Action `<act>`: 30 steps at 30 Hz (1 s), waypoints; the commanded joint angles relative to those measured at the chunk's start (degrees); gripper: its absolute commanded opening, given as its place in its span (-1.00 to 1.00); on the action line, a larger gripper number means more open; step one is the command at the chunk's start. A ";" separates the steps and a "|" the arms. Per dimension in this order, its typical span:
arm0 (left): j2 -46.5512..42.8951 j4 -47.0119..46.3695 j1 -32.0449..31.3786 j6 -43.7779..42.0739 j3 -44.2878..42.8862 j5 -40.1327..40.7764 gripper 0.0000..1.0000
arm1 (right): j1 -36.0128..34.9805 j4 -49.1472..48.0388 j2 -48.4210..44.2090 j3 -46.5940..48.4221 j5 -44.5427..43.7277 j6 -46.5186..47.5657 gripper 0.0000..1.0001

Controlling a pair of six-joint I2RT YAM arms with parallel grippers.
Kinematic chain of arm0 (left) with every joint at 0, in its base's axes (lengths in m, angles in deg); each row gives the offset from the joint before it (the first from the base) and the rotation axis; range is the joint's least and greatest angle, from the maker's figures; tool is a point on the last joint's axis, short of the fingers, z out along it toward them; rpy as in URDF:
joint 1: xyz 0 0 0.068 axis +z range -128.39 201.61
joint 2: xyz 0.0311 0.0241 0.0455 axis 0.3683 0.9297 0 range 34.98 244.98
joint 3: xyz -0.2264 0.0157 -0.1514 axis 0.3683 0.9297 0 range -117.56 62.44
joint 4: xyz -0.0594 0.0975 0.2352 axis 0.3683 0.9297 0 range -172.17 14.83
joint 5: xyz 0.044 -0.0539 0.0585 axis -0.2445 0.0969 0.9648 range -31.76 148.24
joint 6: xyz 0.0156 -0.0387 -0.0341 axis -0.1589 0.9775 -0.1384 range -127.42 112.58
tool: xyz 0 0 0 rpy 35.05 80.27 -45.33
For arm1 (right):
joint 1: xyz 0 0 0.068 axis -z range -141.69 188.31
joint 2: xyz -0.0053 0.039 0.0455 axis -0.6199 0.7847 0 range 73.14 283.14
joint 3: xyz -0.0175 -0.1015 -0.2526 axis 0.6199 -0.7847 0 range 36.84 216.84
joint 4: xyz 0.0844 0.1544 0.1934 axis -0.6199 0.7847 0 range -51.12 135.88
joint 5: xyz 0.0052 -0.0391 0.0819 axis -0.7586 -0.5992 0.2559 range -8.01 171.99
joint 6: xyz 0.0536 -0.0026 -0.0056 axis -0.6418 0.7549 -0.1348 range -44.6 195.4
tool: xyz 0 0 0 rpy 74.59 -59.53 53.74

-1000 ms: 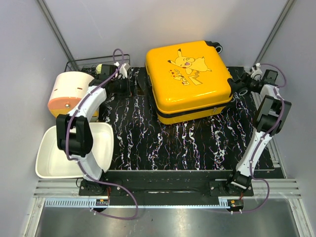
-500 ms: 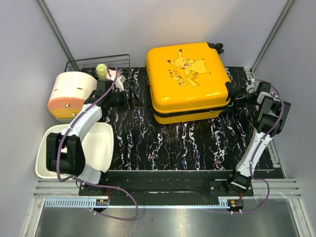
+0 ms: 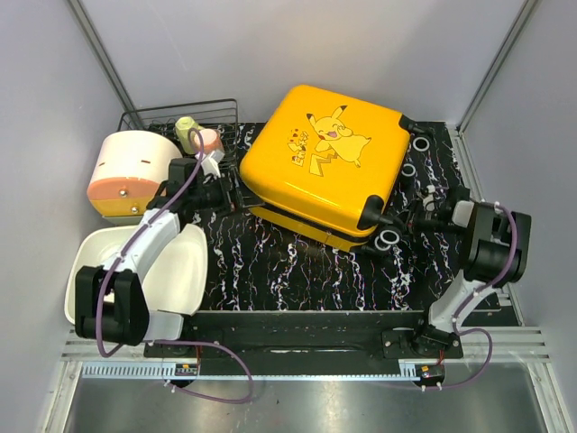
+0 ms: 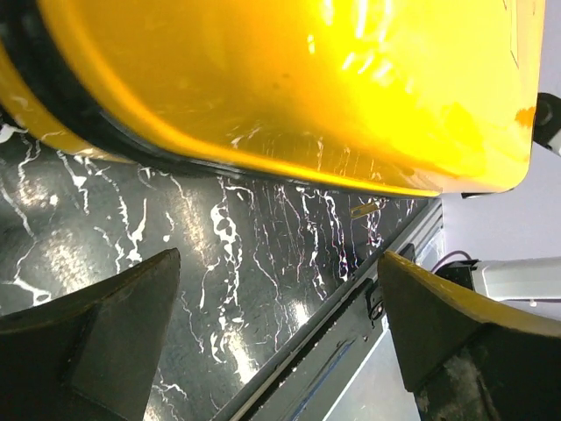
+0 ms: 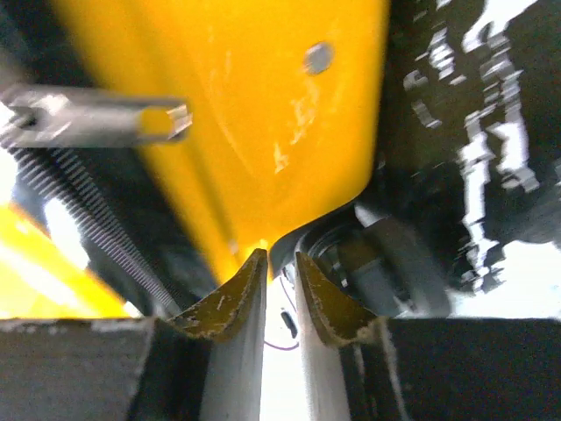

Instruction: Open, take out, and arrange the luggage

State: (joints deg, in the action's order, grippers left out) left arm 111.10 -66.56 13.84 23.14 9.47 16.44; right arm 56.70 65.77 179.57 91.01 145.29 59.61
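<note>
From above, the luggage [image 3: 320, 158] lies flat and closed at the middle of the tabletop [image 3: 297, 262], toward the rear edge. It is turned at a slant, with its wheels [image 3: 389, 239] facing the right edge. The left gripper [image 3: 227, 194] sits just beside its left side. The right gripper [image 3: 422, 206] is near the wheels.

In the left wrist view, the left gripper [image 4: 279, 263] is spread wide and holds nothing. The yellow shell [image 4: 289, 79] lies just beyond it, with marbled tabletop between the fingers.

In the right wrist view, the right gripper [image 5: 280, 263] is narrow, a thin slit. Its tips are at the shell's lower edge, beside a dark wheel [image 5: 386, 263]. I cannot tell whether it pinches anything.
</note>
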 commanded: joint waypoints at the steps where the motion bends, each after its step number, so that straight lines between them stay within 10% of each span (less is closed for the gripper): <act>1: 4.20 -8.48 -1.89 1.25 -4.92 -2.41 0.96 | 0.06 -3.77 -12.88 -3.37 5.50 2.78 -0.42; 18: 36.38 -0.60 -9.55 -9.38 -43.59 -0.74 0.88 | 3.14 -3.08 -29.09 1.20 3.04 24.57 0.01; 30: 10.22 5.93 -2.08 -21.34 -27.38 10.16 0.98 | -10.73 -5.19 -34.09 -0.20 4.28 26.33 0.12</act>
State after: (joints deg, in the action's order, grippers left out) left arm 136.21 -55.67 7.92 6.88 -23.38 20.49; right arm 52.68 59.69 150.94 90.60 145.03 84.20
